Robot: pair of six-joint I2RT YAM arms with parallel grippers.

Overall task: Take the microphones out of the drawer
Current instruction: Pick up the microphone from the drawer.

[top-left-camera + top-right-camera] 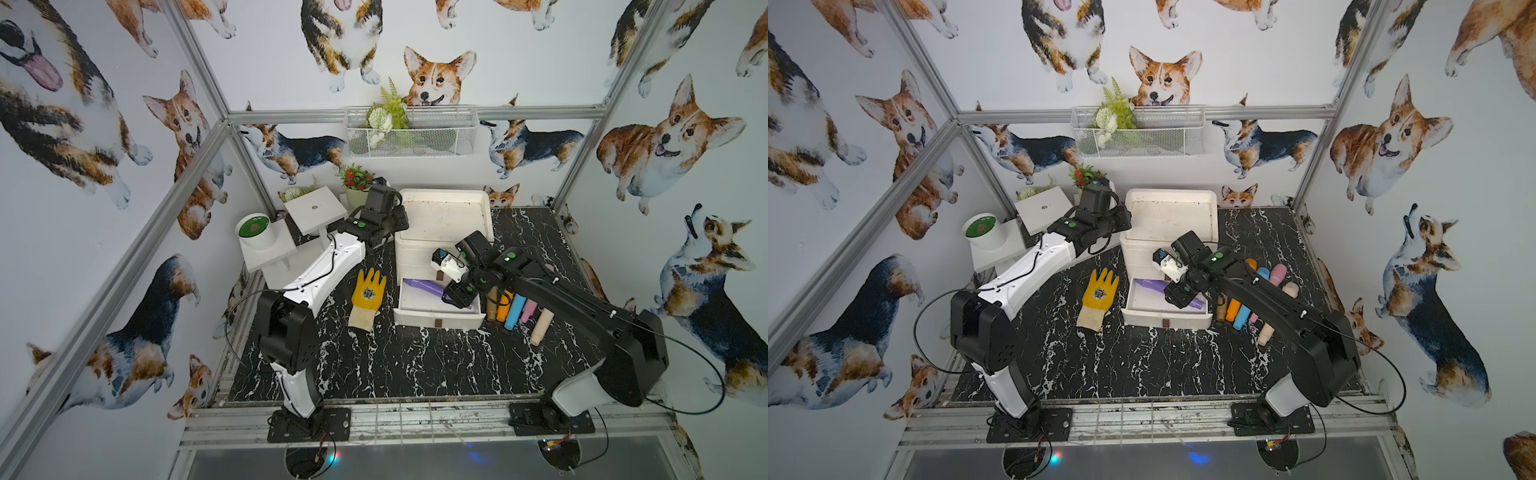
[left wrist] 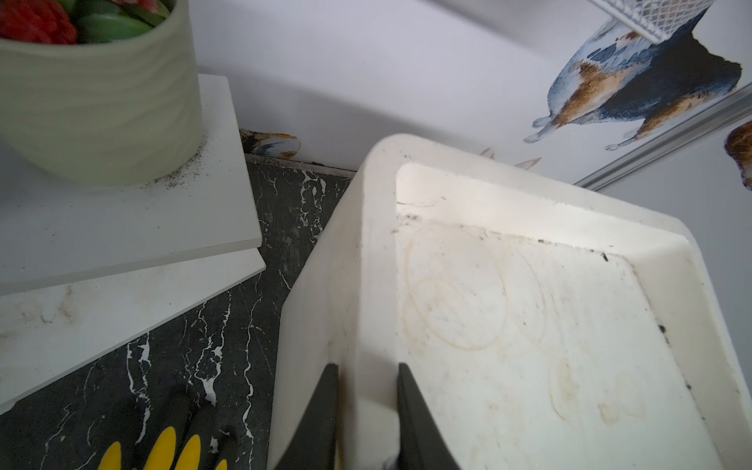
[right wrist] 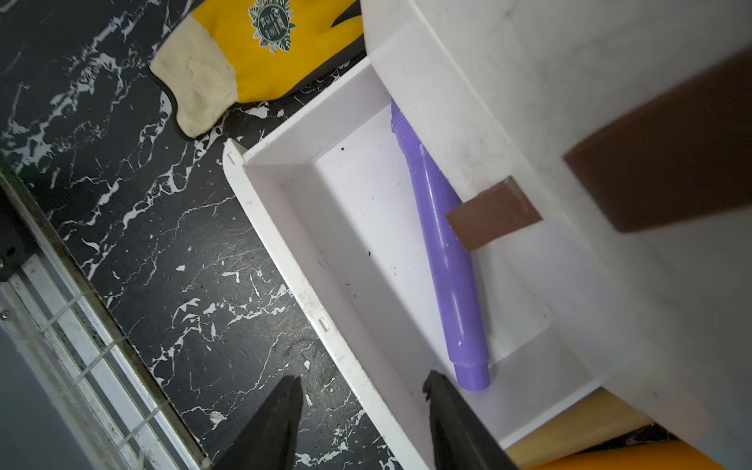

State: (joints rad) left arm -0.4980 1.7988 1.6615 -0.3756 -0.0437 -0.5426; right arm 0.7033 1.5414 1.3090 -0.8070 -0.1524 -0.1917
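Observation:
The purple microphone lies slantwise in the pulled-out bottom drawer of the white drawer unit. Just above the drawer's right end hovers my right gripper, open, near the microphone's narrow end. In the right wrist view one finger stands over the drawer's inside and the other over the table, with nothing held. My left gripper is shut on the left rim of the unit's top tray.
A yellow glove lies left of the drawer. Several coloured cylinders lie in a row to its right. White stands, a flower pot and a green-filled bowl fill the back left.

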